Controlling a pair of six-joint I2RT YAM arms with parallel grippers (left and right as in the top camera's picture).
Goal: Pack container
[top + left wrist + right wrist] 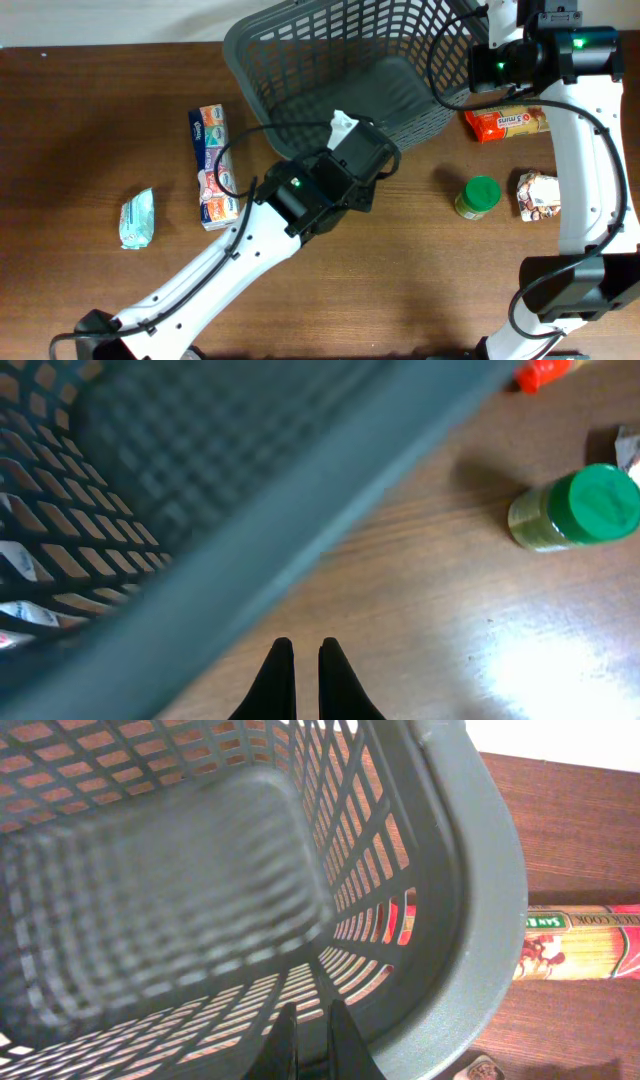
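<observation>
The shopping basket (290, 60) is dark grey moulded plastic, rectangular with rounded corners. Its sides are a lattice of small oblong slots under a smooth, solid rim, and its floor is a finer grid. It stands at the far middle of the brown wood-grain table (90, 110), turned at a slant.

The left pincer (302, 652) has two slim, black, tapering fingers drawn together with only a hairline slit between them, gripping nothing. It hangs high over bare table just outside the basket's near long side. In the left wrist view the rim runs as a blurred grey band slanting across ahead of the tips, with a strip of wood showing between.

The right pincer (310, 1020) is likewise closed and empty. It points down inside the basket at its right end, close beside the slotted wall, and the thick rim curves past just next to it.

A long glossy carton (213, 165) printed in blue, red and white lies left of the basket, and a soft pale-green packet (137, 218) lies further left. A flat red-and-yellow food packet (505, 123) lies just beside the basket's right wall. Nearer the front edge are a jar (478, 197) with a round green lid and yellowish contents and, just beside it, a crinkled white-and-brown wrapper (537, 195).
</observation>
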